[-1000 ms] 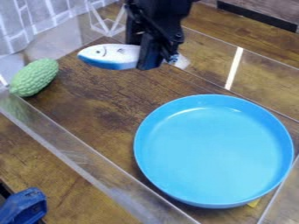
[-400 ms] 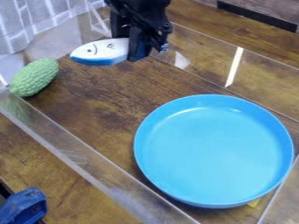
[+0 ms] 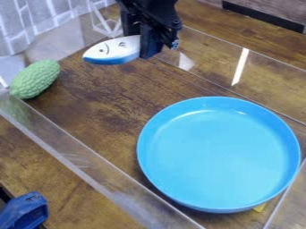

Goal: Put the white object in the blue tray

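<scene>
You are seeing the white object (image 3: 107,52) sitting at the far left of the table (image 3: 96,116), clamped at its tail end by the end effector (image 3: 150,46), which is clenching on it and appearing to hold it just off the wood; so the pick looks done. The blue tray (image 3: 219,153) is lying empty, well apart toward the near right; the carry across and the release are still waiting for you; the green gourd (image 3: 35,79) is staying out of the path.
</scene>
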Action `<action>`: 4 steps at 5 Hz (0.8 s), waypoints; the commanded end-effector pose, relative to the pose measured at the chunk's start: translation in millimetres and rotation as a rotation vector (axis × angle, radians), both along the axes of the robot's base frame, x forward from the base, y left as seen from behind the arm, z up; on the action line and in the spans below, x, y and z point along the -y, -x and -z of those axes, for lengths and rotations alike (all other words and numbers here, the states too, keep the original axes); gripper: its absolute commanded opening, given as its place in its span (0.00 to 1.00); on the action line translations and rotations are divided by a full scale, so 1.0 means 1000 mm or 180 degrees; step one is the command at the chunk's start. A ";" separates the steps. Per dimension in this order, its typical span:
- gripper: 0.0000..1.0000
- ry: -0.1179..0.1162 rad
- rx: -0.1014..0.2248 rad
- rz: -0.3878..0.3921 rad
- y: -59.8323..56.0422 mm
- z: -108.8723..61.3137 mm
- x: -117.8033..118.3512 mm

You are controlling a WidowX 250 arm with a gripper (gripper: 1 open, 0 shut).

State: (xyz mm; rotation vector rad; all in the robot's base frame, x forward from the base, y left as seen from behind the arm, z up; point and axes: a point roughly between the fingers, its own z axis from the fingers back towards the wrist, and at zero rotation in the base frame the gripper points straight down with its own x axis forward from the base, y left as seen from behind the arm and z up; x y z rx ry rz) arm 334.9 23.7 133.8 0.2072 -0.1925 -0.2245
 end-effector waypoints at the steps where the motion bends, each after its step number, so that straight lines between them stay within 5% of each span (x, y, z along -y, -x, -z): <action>1: 0.00 0.0062 0.0309 0.0100 -0.016 -0.020 0.004; 4: 0.00 0.0208 0.0595 -0.0395 -0.025 -0.014 -0.009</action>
